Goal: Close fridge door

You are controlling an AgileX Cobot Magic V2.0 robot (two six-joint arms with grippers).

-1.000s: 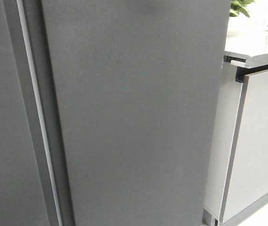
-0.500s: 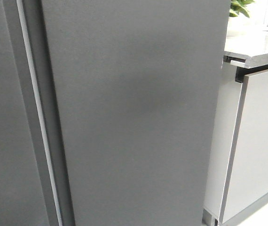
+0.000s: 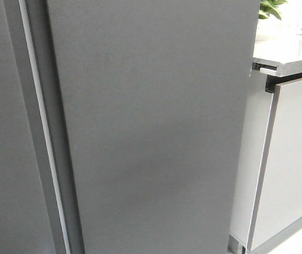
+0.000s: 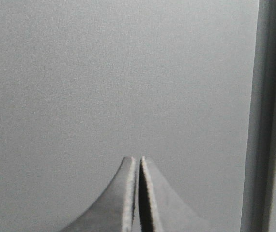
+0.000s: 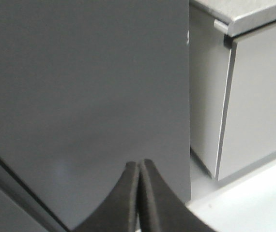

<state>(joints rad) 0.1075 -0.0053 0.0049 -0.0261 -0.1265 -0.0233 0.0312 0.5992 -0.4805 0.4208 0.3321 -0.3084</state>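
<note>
Glossy light grey cabinet doors (image 3: 294,159) stand under a pale grey countertop (image 3: 289,53). Green plant leaves (image 3: 272,8) sit above the countertop in bright light. Pale floor (image 5: 254,193) lies below the cabinet.

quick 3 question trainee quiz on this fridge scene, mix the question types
1. True or false: both end effectors are shut with nothing between their fingers.
2. What stands just right of the fridge door in the front view? A) glossy light grey cabinet B) a window C) a chair
3. Fill in: a pale ___ edges the similar dark panel left of the door.

Key
1. True: left end effector and right end effector are both shut and hold nothing.
2. A: the cabinet beside the fridge door.
3. strip.
</note>
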